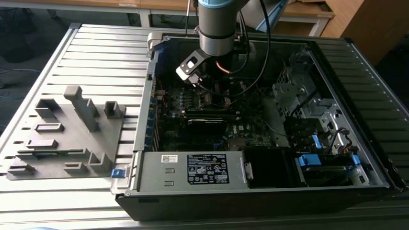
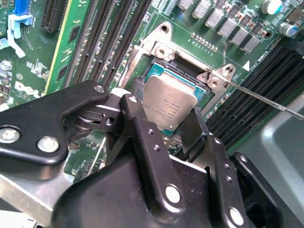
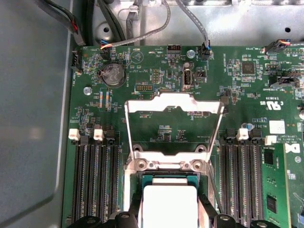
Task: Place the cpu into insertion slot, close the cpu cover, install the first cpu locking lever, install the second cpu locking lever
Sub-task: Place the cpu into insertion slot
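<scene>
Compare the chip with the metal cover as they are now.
The chip is a solid plate; the cover is an open frame with a large cut-out. The chip sits between the fingers of the pincer at the socket; the cover is swung open, clear of the pincer. The cover is wider than the chip. Both are silver metal and roughly square.

Workshop: opened computer case (image 1: pixel 255 199), slatted bench (image 1: pixel 102 52)

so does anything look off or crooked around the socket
The chip, held by the gripper, looks slightly tilted over the socket rather than flat in it. The cover stands flipped open. Nothing looks damaged.
</scene>
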`<state>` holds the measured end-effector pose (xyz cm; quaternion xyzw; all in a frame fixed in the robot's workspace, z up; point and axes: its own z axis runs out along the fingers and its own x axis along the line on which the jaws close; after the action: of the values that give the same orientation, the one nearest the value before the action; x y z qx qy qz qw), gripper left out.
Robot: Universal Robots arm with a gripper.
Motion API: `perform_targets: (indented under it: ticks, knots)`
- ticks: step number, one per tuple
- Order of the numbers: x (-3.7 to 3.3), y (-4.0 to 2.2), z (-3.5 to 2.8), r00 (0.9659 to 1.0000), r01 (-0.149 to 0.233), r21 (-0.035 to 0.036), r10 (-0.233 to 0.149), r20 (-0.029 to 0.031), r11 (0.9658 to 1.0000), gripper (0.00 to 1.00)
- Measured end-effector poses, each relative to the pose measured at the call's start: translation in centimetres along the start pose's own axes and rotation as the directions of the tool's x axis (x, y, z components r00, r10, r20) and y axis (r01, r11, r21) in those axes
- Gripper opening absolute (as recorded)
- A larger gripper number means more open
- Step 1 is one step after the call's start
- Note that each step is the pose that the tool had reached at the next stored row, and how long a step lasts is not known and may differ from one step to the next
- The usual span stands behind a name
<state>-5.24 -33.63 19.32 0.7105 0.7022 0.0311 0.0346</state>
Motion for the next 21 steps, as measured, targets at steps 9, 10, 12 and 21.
perform_targets:
  ticks: [9,10,12,21]
  knots:
    - [0.00,0.01,0.07,1.0000,0.000,-0.0001,0.000,-0.0001,1.0000,0.54]
    - [0.00,0.01,0.09,1.0000,0.000,0.0000,0.000,0.0000,1.0000,0.54]
    - [0.00,0.01,0.09,1.0000,0.000,0.0000,0.000,0.0001,1.0000,0.54]
    - [0.00,0.02,0.02,1.0000,0.000,-0.0003,0.000,-0.0003,1.0000,0.54]
